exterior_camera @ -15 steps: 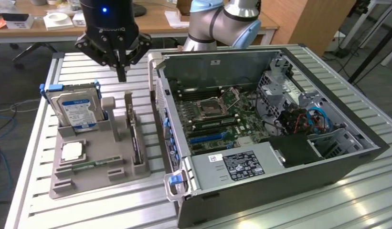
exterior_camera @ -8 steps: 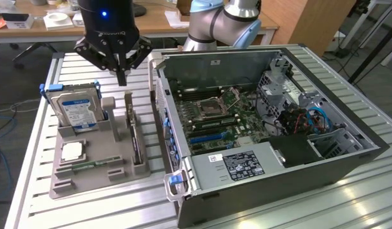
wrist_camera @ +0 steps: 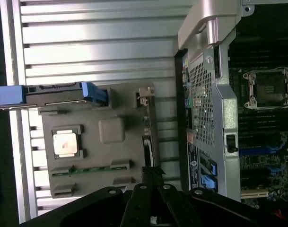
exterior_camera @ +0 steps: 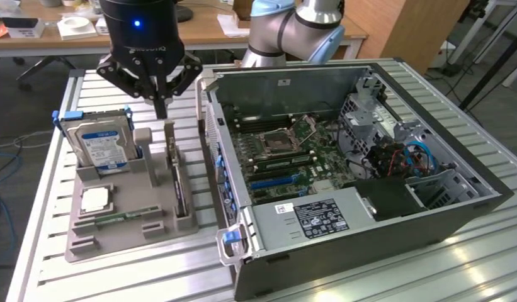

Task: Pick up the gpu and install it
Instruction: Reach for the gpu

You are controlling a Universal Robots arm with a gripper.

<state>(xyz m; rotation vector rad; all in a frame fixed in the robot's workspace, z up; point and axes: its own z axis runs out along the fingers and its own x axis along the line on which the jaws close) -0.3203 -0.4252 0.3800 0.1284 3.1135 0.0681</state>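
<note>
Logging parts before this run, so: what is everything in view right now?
table: one, silver slats, under everything.
computer case: one, dark, open, exterior view's right.
tray: one, grey, on table.
gpu: one, dark with pale bracket, on edge in tray beside computer case.
hard drive: one, silver, blue label, upright in tray.
processor chip: one, silver, flat in tray.
memory stick: one, green, flat in tray.
gripper: one, black, shut, over gpu.
arm: one, grey-blue, beyond computer case.

Exterior view high, oblique; wrist view straight down, closer; shared: grey holder (exterior_camera: 128,234) (wrist_camera: 94,151)
</note>
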